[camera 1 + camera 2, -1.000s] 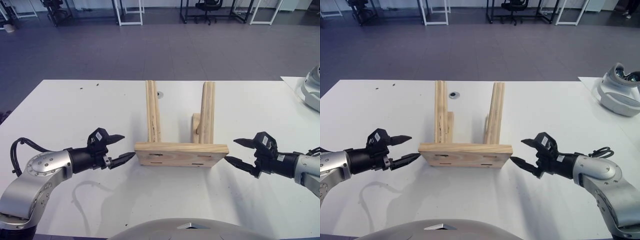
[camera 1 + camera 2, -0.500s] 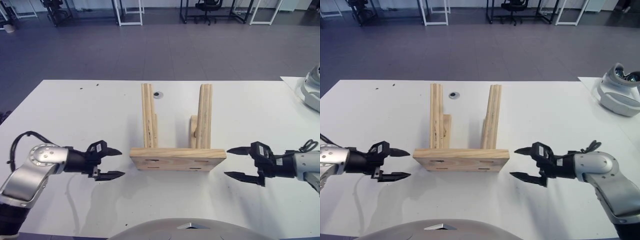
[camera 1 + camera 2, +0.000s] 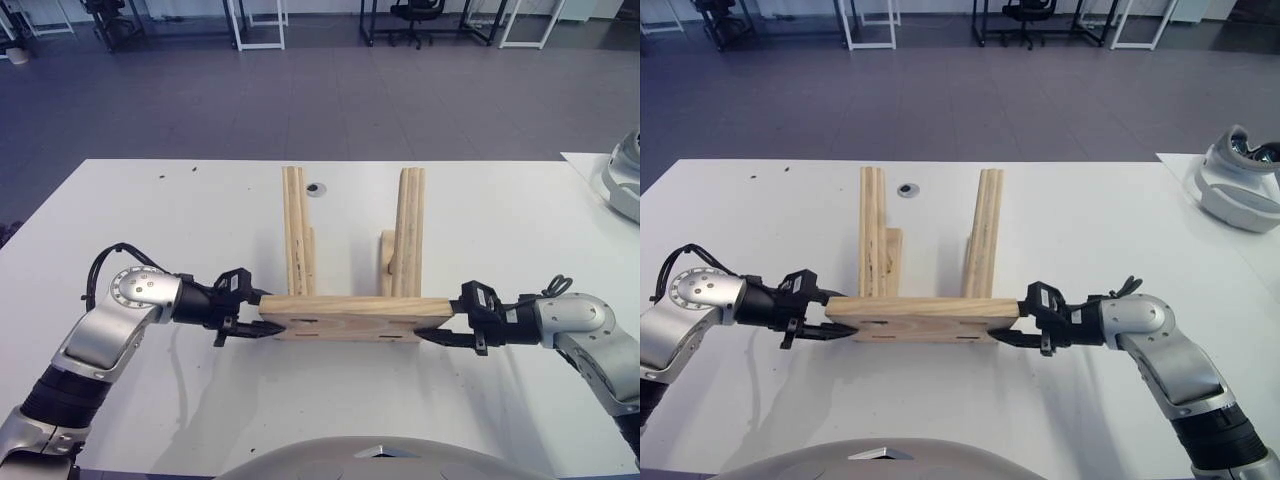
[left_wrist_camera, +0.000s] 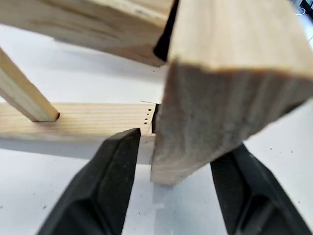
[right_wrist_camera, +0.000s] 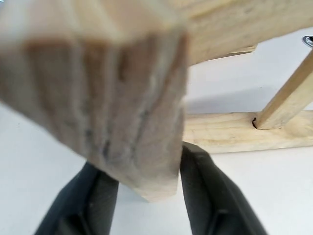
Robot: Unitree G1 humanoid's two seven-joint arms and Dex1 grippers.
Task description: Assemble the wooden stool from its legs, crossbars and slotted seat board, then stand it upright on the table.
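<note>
Found the wooden stool (image 3: 352, 280) assembled and lying on its side at mid-desk (image 3: 150, 220). Seat board (image 3: 350, 318) stood on edge toward the near edge, legs (image 3: 296, 230) pointing at the far edge. Noted left claw (image 3: 258, 315) astride the board's left end, fingers parted, a sliver of gap beside one finger. Noted right claw (image 3: 445, 326) at the right end, fingers pressed against both faces of the board. Recorded a white headset (image 3: 625, 180) at the right edge.
</note>
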